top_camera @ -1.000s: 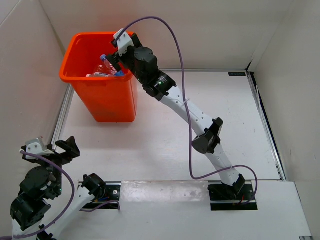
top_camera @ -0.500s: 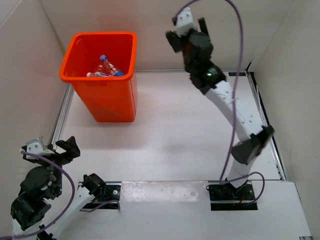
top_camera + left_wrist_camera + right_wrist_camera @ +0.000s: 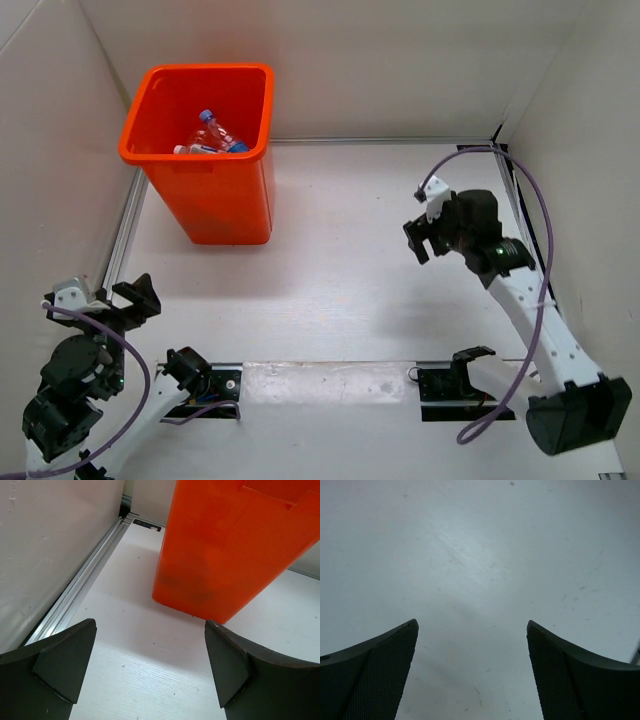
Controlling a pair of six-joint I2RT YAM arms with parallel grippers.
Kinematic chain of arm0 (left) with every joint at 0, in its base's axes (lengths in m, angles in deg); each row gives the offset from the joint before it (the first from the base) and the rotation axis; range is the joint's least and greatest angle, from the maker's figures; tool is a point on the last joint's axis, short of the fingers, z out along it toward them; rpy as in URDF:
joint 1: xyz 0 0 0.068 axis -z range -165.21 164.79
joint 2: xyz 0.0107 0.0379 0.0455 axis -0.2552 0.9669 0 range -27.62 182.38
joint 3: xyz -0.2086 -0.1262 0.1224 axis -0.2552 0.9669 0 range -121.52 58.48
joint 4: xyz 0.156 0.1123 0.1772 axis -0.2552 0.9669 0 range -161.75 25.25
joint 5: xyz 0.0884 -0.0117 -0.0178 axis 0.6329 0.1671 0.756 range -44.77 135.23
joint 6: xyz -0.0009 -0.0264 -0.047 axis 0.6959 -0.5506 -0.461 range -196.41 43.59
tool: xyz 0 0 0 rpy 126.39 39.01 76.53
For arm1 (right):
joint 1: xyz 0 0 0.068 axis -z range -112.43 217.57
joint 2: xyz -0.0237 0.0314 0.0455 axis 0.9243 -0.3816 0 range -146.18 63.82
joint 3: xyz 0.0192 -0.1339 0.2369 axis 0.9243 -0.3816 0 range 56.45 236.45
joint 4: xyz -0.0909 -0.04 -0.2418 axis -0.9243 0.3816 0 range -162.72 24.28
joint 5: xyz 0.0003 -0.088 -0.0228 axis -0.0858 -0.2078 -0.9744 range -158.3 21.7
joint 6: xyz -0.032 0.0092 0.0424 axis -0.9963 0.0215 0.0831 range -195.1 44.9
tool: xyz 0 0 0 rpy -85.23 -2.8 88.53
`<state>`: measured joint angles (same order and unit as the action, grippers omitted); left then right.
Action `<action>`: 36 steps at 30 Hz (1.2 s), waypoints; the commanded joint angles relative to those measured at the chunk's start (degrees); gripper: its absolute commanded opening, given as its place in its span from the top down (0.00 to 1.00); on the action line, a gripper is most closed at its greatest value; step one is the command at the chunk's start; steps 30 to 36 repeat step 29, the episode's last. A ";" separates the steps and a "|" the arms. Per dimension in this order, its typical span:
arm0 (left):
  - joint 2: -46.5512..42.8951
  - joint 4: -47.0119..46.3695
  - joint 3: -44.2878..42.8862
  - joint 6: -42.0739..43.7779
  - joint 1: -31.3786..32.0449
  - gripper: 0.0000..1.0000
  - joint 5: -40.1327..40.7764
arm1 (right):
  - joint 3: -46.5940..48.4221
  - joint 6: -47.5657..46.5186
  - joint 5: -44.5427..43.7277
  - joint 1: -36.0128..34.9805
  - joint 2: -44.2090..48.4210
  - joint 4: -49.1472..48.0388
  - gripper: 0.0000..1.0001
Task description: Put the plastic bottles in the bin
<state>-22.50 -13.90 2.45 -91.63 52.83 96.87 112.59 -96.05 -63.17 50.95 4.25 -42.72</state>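
The right arm is leaning over the right side of the worktop (image 3: 340, 260), its elbow sticking out past the near right corner and its forearm sloping back towards the middle. The right tool (image 3: 424, 238) is hanging above bare surface with its fingers spread wide and nothing between them; its wrist camera is showing only pale worktop beyond the two dark fingertips. The left arm is sitting folded at the near left corner. The left tool (image 3: 150, 625) is likewise gaping and empty, pointing at the orange bin (image 3: 150, 157).

The left wrist view is showing the bin's tapered side and its base standing on the worktop, near the metal rail (image 3: 82, 582) along the left wall, but nothing of its inside. Only the overhead camera is looking into it: the plastic bottles (image 3: 212, 138) are lying heaped in the bin, one of them with a blue cap.
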 commanded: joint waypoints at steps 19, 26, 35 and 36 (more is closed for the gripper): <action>3.14 0.25 0.13 -0.16 -0.25 0.00 -2.95 | 0.20 0.21 25.30 25.16 -0.72 3.14 0.10; 4.89 -1.85 1.80 0.98 -0.25 0.00 -5.49 | 1.16 0.21 23.97 23.65 -3.53 4.19 0.10; 8.22 -3.44 2.68 2.56 -0.25 0.00 -6.63 | 1.16 1.43 23.17 24.79 -3.54 3.75 0.10; 8.22 -3.44 2.68 2.56 -0.25 0.00 -6.63 | 1.16 1.43 23.17 24.79 -3.54 3.75 0.10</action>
